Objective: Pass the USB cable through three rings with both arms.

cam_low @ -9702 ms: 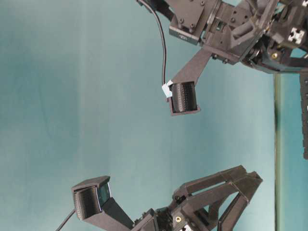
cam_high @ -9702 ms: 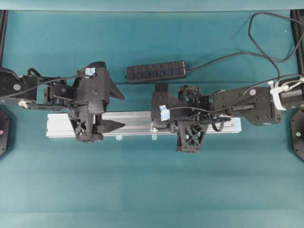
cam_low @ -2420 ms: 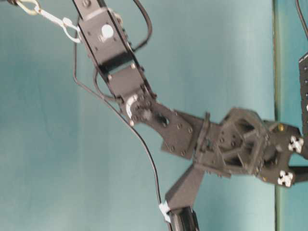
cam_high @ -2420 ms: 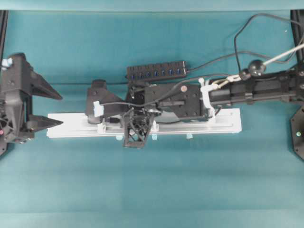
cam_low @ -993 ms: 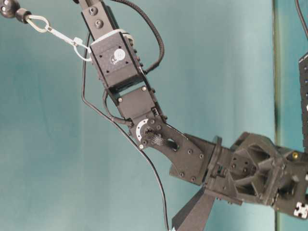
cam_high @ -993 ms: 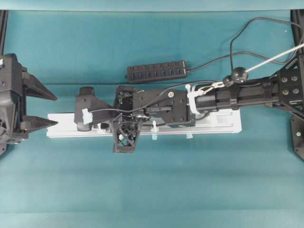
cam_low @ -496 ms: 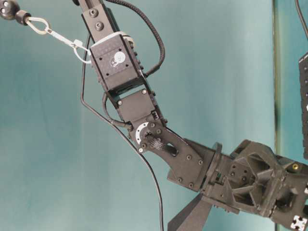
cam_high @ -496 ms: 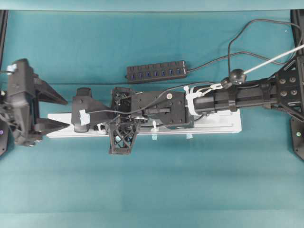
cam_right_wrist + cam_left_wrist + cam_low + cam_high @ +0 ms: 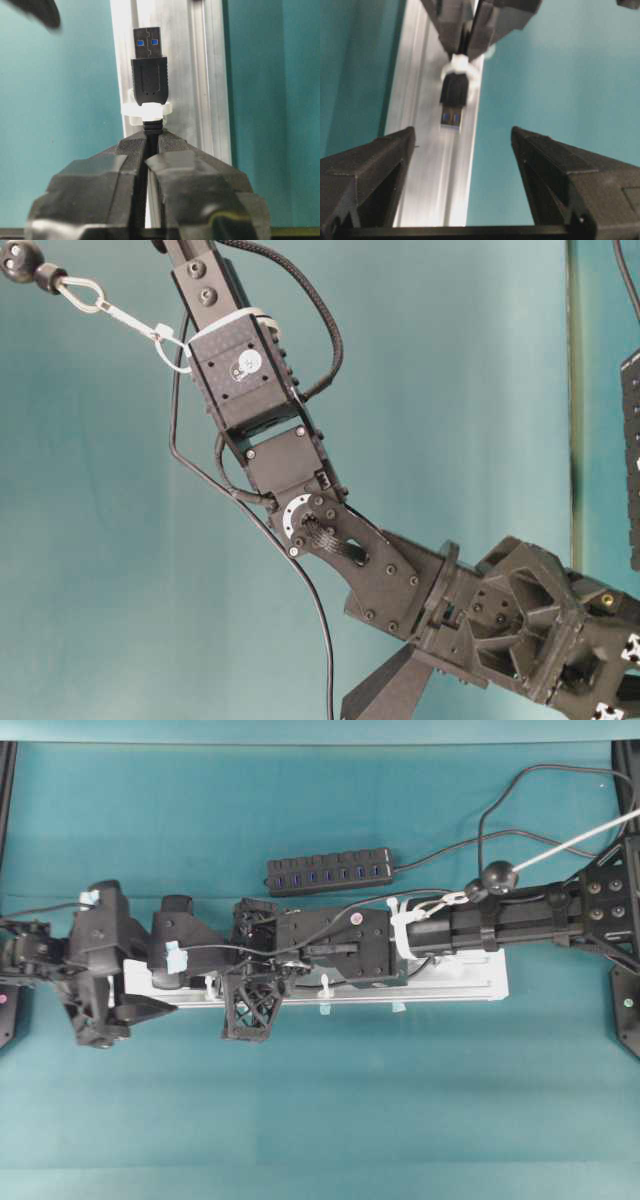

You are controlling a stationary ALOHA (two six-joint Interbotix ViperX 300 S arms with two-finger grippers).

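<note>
While R tool clenches USB cable poking thru ring, L tool gapes w/ bare rail between.

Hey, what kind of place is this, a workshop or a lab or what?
Most likely a robotics lab bench: two black robot arms work over a teal-covered table, with an aluminium rail carrying small white rings as a cable-threading fixture, and a multi-port USB hub behind it.
</note>
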